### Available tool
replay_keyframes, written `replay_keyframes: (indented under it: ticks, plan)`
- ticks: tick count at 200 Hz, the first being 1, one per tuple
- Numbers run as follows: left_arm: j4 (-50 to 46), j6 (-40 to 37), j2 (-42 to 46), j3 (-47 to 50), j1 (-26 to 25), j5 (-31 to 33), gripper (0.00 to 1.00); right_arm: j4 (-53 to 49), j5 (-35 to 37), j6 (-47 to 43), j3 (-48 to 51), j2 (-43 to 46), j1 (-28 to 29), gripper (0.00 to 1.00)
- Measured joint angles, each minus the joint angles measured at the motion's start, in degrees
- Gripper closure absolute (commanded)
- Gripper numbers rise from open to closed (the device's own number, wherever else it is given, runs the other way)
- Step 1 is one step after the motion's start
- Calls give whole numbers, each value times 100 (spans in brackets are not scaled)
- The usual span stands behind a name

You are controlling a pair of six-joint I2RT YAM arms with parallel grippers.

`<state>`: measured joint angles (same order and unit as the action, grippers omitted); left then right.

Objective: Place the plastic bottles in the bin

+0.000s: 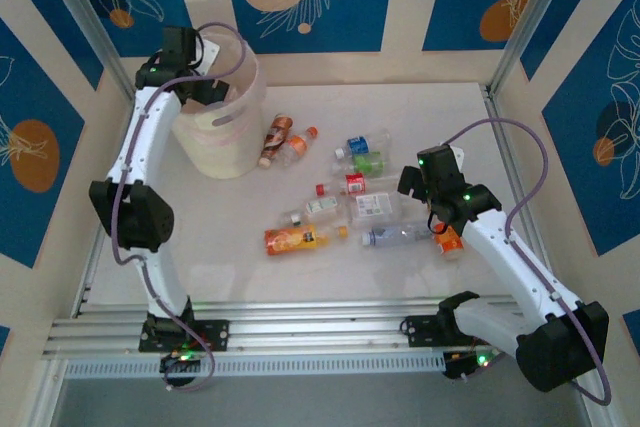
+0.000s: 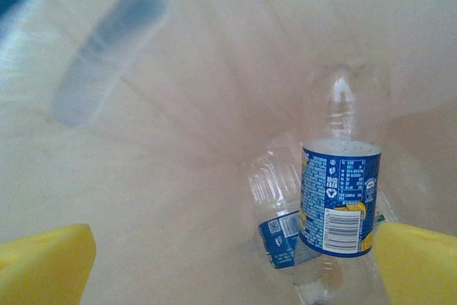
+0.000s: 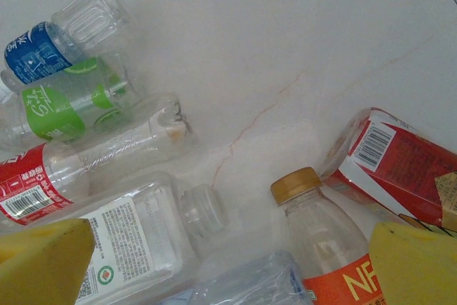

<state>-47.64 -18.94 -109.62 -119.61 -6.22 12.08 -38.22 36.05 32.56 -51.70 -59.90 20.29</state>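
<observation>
Top view: the left gripper [image 1: 200,75] hangs over the bin [image 1: 228,152], which stands on the table [image 1: 450,117]. Loose plastic bottles [image 1: 295,239] lie scattered to the right of the bin, with the right gripper [image 1: 418,185] over those farthest from it. Left wrist view: fingers spread wide, nothing gripped; a blue-labelled bottle [image 2: 339,201] lies inside the bin. Right wrist view: fingers spread, empty, above a gold-capped bottle [image 3: 314,226] outside the bin.

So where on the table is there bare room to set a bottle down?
Bare: the near strip between the orange bottle and the rail; the far right corner past the green-label bottle. Crowded: the middle, between bin and right arm.
</observation>
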Motion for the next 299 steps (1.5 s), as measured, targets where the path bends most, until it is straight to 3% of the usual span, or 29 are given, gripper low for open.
replay_keyframes:
  ticks: [83, 131, 180, 214, 254, 299]
  plan:
    - [11, 1274, 1355, 96, -33, -337, 1, 0, -4, 2, -15, 0, 44, 1]
    - [177, 1738, 2203, 507, -750, -413, 1, 7, -4, 4, -39, 0, 66, 1]
    - [227, 1812, 2166, 800, -1943, -195, 3, 22, -4, 48, -39, 22, 70, 1]
    - [389, 1961, 1974, 1038, -2494, -103, 3, 26, -2, 50, -39, 76, 70, 1]
    - [551, 2153, 1445, 1187, -2900, 7, 3, 22, 2, 70, -39, 109, 70, 1]
    - [680, 2297, 997, 1416, -2999, 90, 4, -44, 68, 118, -39, 125, 70, 1]
